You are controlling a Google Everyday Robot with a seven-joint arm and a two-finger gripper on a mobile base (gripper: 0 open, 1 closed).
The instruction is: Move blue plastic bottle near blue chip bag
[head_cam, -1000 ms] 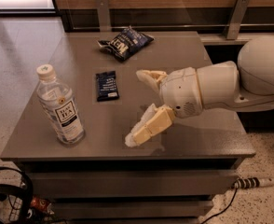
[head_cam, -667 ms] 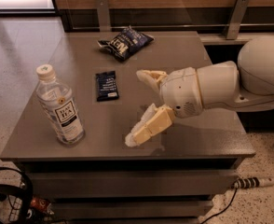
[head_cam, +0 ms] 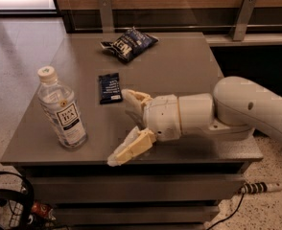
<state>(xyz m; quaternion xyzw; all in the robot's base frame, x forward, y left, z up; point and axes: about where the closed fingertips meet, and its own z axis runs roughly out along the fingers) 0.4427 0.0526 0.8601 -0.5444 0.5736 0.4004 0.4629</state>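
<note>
The blue plastic bottle stands upright near the front left of the grey table; it is clear, with a white cap and a white-and-dark-blue "TEA" label. The blue chip bag lies at the back centre, puffy and dark blue with white letters. My gripper reaches in from the right over the table's front middle, to the right of the bottle and apart from it. Its two cream fingers are spread wide and hold nothing.
A small flat dark blue packet lies between the bottle and the chip bag, just left of my upper finger. A wooden wall with metal brackets runs behind the table. Black cables lie on the floor at front left.
My arm has shifted left and lower over the table, bringing the open gripper closer to the bottle. The bottle, packet and chip bag have not moved.
</note>
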